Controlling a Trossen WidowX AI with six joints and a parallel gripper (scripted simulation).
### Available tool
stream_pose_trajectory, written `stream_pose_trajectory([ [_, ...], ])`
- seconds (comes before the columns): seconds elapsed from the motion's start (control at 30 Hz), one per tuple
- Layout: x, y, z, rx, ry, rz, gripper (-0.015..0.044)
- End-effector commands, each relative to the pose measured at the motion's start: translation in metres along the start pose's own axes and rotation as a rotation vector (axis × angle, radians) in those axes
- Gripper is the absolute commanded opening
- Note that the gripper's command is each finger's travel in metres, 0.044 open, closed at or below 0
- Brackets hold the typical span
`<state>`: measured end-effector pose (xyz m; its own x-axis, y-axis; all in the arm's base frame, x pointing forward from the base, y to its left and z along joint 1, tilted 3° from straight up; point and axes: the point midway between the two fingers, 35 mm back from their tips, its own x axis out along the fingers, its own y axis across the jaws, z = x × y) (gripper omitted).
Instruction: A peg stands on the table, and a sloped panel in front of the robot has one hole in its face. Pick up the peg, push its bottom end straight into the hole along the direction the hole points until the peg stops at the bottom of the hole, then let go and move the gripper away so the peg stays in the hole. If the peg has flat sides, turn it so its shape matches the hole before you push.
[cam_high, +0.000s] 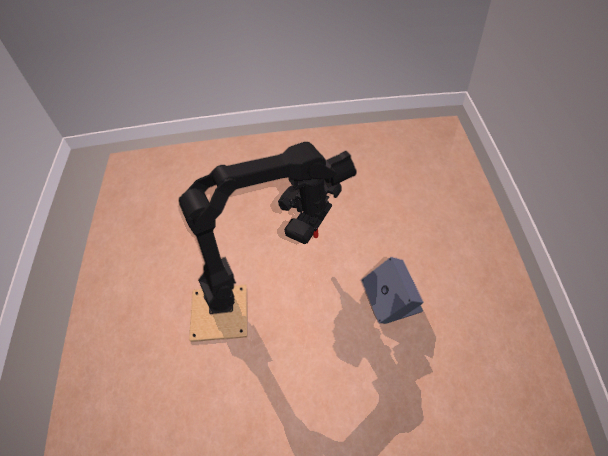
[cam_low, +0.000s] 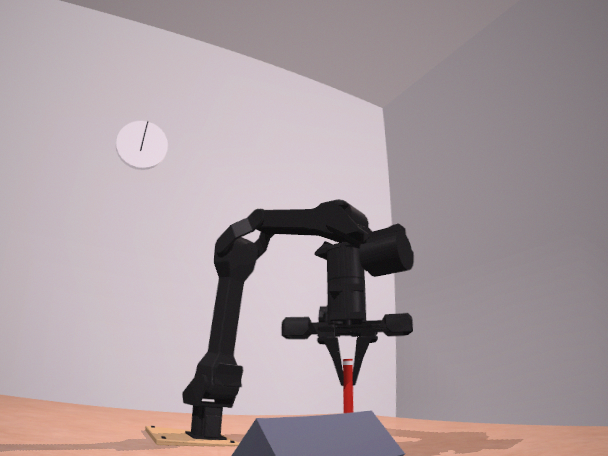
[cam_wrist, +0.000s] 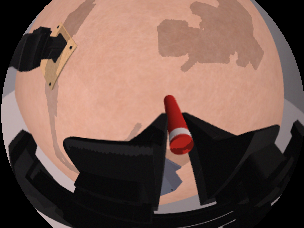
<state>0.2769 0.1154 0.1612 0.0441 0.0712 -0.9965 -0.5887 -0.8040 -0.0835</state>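
Note:
The red round peg (cam_high: 316, 233) (cam_low: 348, 399) (cam_wrist: 171, 106) has a white band near its top and hangs upright. My gripper (cam_low: 348, 383) (cam_wrist: 174, 117) is shut on the peg a little below the band, pointing straight down. The peg is raised off the table; in the exterior view its bottom end is hidden behind the panel block. The blue-grey sloped panel (cam_high: 400, 280) (cam_low: 320, 435) (cam_wrist: 171, 182) stands apart from the peg, to the lower right in the top view. Its hole (cam_high: 385, 289) looks round and lies in the face turned towards the robot's side.
The arm's wooden base plate (cam_high: 235, 320) (cam_low: 170, 439) (cam_wrist: 61, 65) is at the lower left in the top view. The arm's shadow falls across the table and part of the panel. Walls stand around the table, and a round clock (cam_low: 132, 145) hangs on one.

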Motion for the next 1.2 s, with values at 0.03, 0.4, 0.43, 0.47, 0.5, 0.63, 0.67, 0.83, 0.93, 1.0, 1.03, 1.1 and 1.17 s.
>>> stream_pose_trajectory([
  [0.03,0.001,0.003,-0.005,0.041,-0.002,-0.024,0.0000],
  [0.4,0.001,0.008,-0.017,0.118,0.005,-0.076,0.0000],
  [0.43,0.001,0.008,-0.018,0.125,0.006,-0.080,0.0000],
  [0.47,0.001,0.009,-0.019,0.132,0.006,-0.085,0.0000],
  [0.5,0.002,0.009,-0.020,0.139,0.007,-0.090,0.0000],
  [0.63,0.002,0.011,-0.024,0.166,0.010,-0.109,0.0000],
  [0.67,0.002,0.011,-0.025,0.173,0.011,-0.113,0.0000],
  [0.83,0.002,0.014,-0.031,0.207,0.015,-0.137,0.0000],
  [0.93,0.002,0.016,-0.034,0.227,0.018,-0.151,0.0000],
  [1.0,0.002,0.017,-0.036,0.241,0.019,-0.160,0.0000],
  [1.03,0.002,0.017,-0.037,0.247,0.020,-0.165,0.0000],
  [1.1,0.002,0.018,-0.040,0.261,0.022,-0.174,0.0000],
  [1.17,0.002,0.020,-0.042,0.274,0.024,-0.184,0.0000],
])
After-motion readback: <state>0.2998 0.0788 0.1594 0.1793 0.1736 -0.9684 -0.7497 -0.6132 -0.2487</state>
